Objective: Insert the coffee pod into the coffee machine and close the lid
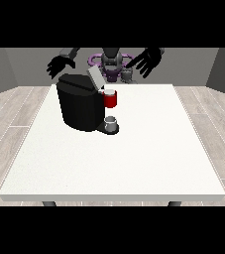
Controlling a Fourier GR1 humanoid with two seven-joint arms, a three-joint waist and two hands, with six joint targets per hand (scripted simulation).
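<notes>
both hands — view's left and view's right — hover spread open and empty behind the bench, while the coffee pod sits in the coffee machine at the bench's eleven o'clock — lid tilted up, yet to be closed.

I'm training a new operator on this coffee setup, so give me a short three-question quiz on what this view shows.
1. True or false: the coffee machine's lid is shut.
2. What stands on the machine's base, below the red part? A) a small grey cup B) a spoon C) a plate
3. Is either hand touching the machine?

Key:
1. False; the lid is raised.
2. A, the cup.
3. No; the hand at the view's left and the hand at the view's right are both raised, fingers spread.
</notes>
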